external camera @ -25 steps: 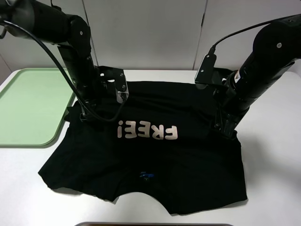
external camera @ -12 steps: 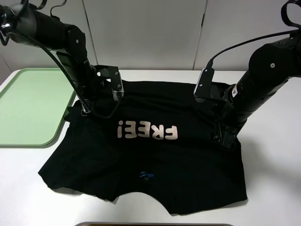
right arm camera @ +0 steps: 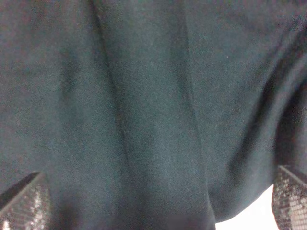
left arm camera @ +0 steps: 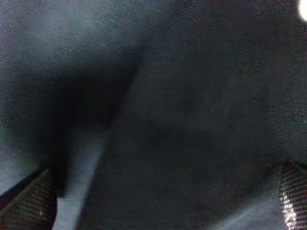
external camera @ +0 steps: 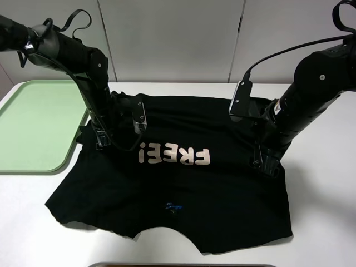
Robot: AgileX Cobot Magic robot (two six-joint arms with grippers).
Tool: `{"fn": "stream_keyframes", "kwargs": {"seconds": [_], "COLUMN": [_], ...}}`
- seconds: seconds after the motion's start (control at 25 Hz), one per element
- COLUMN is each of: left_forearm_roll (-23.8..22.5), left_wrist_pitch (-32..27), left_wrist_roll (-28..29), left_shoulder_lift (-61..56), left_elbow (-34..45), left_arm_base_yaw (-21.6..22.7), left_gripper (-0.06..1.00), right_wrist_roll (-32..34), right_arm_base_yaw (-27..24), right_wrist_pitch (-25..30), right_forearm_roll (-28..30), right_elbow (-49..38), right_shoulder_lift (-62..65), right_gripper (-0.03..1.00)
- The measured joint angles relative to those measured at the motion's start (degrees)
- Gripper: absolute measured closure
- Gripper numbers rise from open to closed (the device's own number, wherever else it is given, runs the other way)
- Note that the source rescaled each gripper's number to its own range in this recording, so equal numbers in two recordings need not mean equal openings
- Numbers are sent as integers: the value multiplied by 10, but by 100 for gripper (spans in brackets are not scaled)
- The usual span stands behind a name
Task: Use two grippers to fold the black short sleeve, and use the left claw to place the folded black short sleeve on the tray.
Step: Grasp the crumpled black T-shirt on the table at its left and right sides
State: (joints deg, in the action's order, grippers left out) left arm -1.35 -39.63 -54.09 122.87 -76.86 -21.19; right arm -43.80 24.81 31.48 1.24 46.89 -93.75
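Black short sleeve (external camera: 183, 194) is spread out unfolded across the middle of the white counter (external camera: 325, 222), and the green tray (external camera: 33, 125) is set at the left edge, just beside the cloth. Left gripper (external camera: 99, 142) is in the air above the shirt's left side nearest the tray, right gripper (external camera: 268, 165) above its right side. On both, the fingers (left arm camera: 26, 203) are seen spread wide apart in the wrist views, cloth below them, nothing clamped.

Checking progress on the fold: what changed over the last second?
The left gripper and right gripper eased slightly lower toward the shirt's side edges, and the left arm's elbow dropped. Neither has grabbed anything; both jaws stand open. Shirt and tray have not moved.
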Motion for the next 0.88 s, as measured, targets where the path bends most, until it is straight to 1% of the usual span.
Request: {"fn": "stream_keyframes", "kwargs": {"seconds": [0.28, 0.44, 0.6, 0.68, 0.88], "left_forearm_roll": [0, 0, 0, 0, 0], "left_wrist_pitch": [-30, -35, -46, -50, -58], "left_wrist_roll": [-1, -1, -1, -1, -1], "left_shoulder_lift": [0, 0, 0, 0, 0], "left_elbow": [0, 0, 0, 0, 0], "left_arm_base_yaw": [0, 0, 0, 0, 0], "left_gripper": [6, 7, 8, 10, 21], "right_wrist_roll": [-41, -43, -43, -43, -43], "right_arm_base_yaw": [0, 0, 0, 0, 0], "right_wrist_pitch": [-30, -58, -73, -75, -80], "right_forearm_roll": [-12, -12, -12, -12, -12], "right_elbow": [-10, -10, -10, -10, -10], "right_shoulder_lift": [-28, -71, -107, -115, -120], "right_gripper": [-3, -3, -3, -3, -3]}}
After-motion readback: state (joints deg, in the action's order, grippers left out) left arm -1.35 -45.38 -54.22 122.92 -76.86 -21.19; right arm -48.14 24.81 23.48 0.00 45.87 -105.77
